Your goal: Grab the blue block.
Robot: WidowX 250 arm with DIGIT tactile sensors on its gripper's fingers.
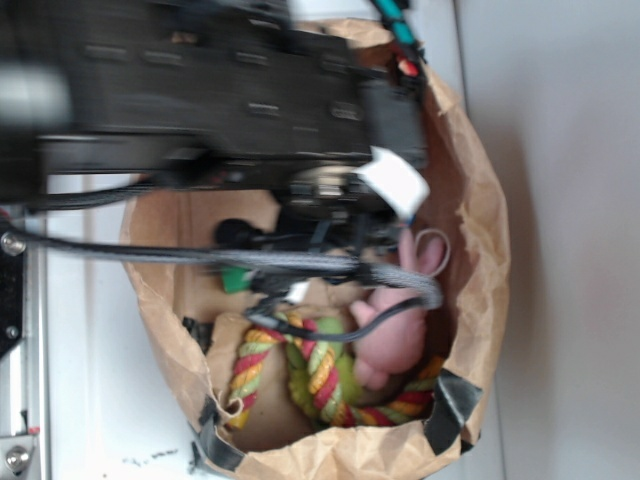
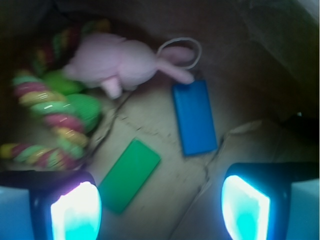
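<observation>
Your claw (image 2: 160, 207) hangs spread wide inside the paper bag (image 1: 480, 215), its two lit fingertips (image 2: 75, 212) at the near edge of the wrist view with nothing between them. Just beyond the left tip lies the green block (image 2: 129, 175), flat on the bag's floor. Past it, right of centre, sits the blue block (image 2: 195, 117), also flat, untouched and apart from the claw. Farther back you have the pink bunny (image 2: 117, 62), one ear reaching the block's far end, and the rope toy (image 2: 47, 117) along the left wall. The grab is all ahead: centre over the blue block, descend, close.
</observation>
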